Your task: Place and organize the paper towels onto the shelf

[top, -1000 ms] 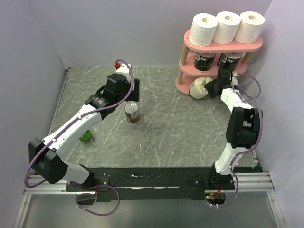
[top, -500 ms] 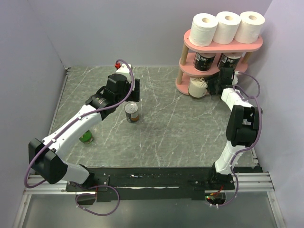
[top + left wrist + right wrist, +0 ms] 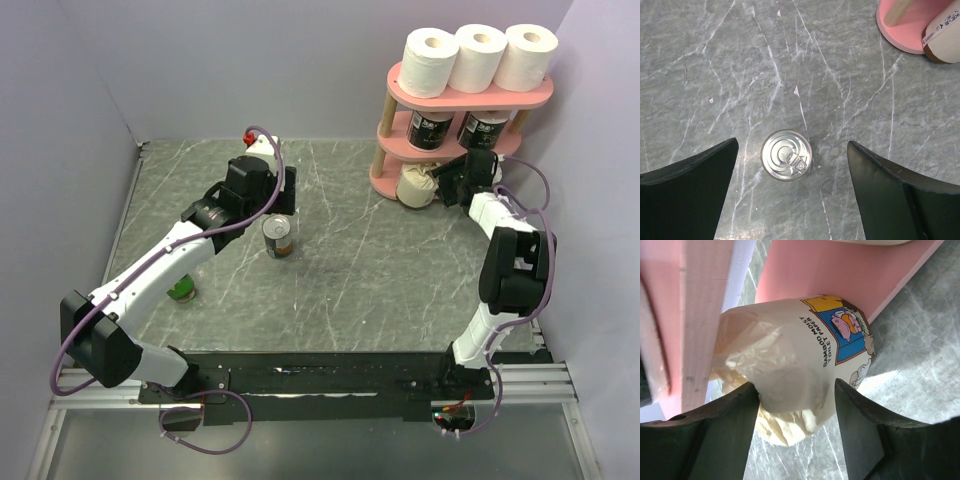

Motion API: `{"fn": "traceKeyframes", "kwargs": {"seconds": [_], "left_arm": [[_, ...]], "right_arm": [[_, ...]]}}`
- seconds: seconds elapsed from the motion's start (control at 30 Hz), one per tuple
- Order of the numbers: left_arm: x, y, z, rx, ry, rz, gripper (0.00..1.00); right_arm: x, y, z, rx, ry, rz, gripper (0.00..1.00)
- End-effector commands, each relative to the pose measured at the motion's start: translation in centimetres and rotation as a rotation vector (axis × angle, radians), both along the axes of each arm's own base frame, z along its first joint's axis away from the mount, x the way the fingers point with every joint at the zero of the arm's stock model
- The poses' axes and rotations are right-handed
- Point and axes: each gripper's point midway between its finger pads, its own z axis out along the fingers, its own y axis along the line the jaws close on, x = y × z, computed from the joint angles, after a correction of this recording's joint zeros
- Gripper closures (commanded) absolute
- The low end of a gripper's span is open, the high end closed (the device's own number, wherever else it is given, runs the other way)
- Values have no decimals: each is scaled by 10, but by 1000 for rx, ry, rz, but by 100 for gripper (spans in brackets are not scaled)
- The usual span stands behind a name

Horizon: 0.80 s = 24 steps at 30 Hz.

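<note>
- Toilet paper roll point(image 3: 800, 365) (the cream one in a crinkled printed wrapper) is sitting between the fingers of the right gripper point(image 3: 795, 385), filling the lower centre of the right wrist view.
- The jaws are standing partly spread, one on each side of the roll. Whether they are pinching the wrapper or only flanking it, I cannot tell.
- The roll is leaning against the shelf point(image 3: 810, 270). It is at the left end of the bottom board, in the upper right of the top view. I cannot tell whether it is resting wholly on that board.
- Handling, as a judgement: it is looking light and soft, and the loose wrapper is likely to slide and crumple. A grip across the firm round sides should be safer than one on the puckered end.
- Above it, two black-printed rolls point(image 3: 431, 128) are occupying the middle board and three white rolls point(image 3: 477, 58) are lining the top.
- Further out, the left gripper point(image 3: 792, 145) is hanging fully spread over a can point(image 3: 786, 161) on the table point(image 3: 715, 60), holding nothing.
</note>
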Motion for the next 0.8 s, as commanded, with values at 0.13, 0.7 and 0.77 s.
{"fn": "traceKeyframes", "kwargs": {"seconds": [0.13, 0.7, 0.77], "left_arm": [[-2, 0, 19, -16, -45, 1, 4], [-3, 0, 19, -7, -50, -2, 4], [-3, 0, 20, -6, -50, -4, 4]], "right_arm": [[-8, -5, 43, -29, -94, 23, 34], [-20, -1, 65, -68, -151, 71, 31], [-23, -2, 70, -80, -158, 72, 31]]}}
